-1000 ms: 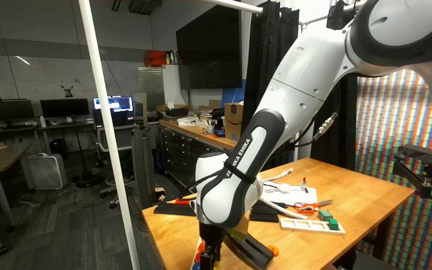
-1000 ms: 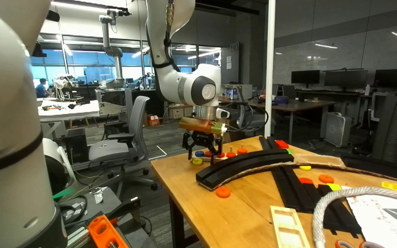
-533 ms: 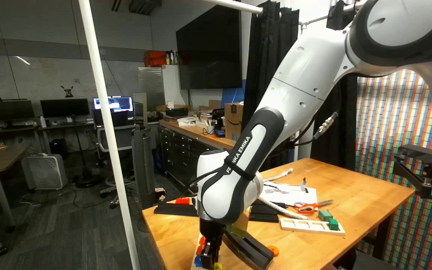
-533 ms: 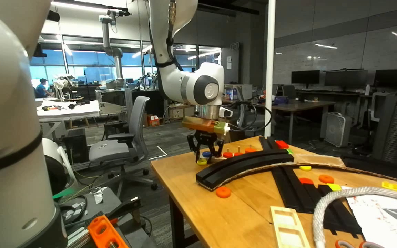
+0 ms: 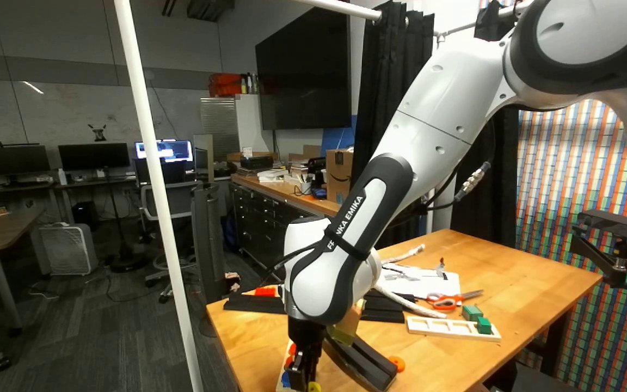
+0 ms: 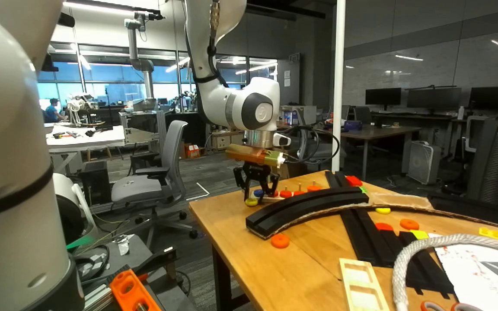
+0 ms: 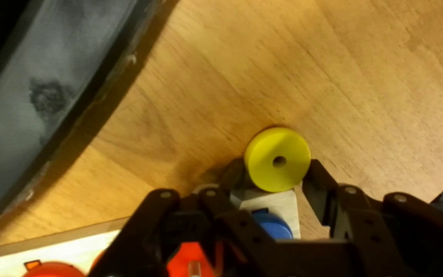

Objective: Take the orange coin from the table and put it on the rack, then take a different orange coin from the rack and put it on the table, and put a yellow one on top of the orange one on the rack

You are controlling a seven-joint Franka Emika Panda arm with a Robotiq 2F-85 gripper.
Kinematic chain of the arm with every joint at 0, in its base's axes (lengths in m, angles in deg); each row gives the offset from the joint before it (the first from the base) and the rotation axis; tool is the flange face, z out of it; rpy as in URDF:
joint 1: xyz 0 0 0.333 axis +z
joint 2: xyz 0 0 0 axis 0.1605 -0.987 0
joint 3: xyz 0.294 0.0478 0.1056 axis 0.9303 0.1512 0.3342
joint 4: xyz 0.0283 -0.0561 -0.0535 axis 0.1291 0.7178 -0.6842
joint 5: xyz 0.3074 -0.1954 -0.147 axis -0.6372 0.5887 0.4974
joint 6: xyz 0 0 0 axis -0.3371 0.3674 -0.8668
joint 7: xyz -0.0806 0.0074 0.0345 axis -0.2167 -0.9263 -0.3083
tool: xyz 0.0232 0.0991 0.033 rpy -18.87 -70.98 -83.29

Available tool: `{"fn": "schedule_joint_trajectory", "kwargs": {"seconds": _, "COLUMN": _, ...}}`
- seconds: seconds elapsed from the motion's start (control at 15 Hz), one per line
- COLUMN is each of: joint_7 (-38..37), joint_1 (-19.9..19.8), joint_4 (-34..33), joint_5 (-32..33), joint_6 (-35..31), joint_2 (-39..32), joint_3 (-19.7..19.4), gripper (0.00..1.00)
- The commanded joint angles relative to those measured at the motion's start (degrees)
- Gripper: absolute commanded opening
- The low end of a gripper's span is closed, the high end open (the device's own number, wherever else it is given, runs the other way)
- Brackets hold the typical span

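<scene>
Pinching a yellow disc [image 7: 279, 149] by its rim, the gripper [image 6: 253, 201] hangs straight down, low over the wooden table [image 6: 283, 274]. With 12 at the top of each view, the wrist view shows the fingertips [image 7: 315, 181] against the disc at about 8 and 4 o'clock, its flat face and centre hole turned to the camera. Whether its underside touches the wood, I cannot tell.

From the yellow disc, a blue disc [image 7: 270, 226] on the pale peg board [image 7: 286, 202] lies at 6 o'clock, and a red disc [image 7: 190, 259] on the same board between 7 and 8. The curved black track [image 7: 64, 77] stands apart from the yellow disc, running from between 8 and 9 o'clock round to nearly 11.

In an exterior view the arm [image 5: 428, 130] reaches in from 2 o'clock and slants down toward 7; below its bend, the gripper points to 6 and meets the bottom edge of that view. In an exterior view the wrist [image 6: 259, 110] sits at 12 o'clock above the gripper, with the forearm [image 6: 197, 47] sloping to it from 11. At 5 o'clock from the gripper there, an orange disc [image 6: 280, 240] lies flat on the table, just beside the end of the track.
</scene>
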Motion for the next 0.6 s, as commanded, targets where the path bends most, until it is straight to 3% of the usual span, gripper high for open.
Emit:
{"fn": "schedule_joint_trajectory", "kwargs": {"seconds": 0.0, "joint_7": -4.66, "joint_1": 1.16, "joint_4": 0.22, "joint_5": -0.09, "joint_6": 2.45, "joint_2": 3.28, "joint_3": -0.96, "gripper": 0.23}}
{"fn": "schedule_joint_trajectory", "kwargs": {"seconds": 0.53, "joint_7": -10.57, "joint_1": 2.54, "joint_4": -2.52, "joint_5": 3.37, "joint_6": 4.61, "joint_2": 5.11, "joint_3": -3.96, "gripper": 0.23}}
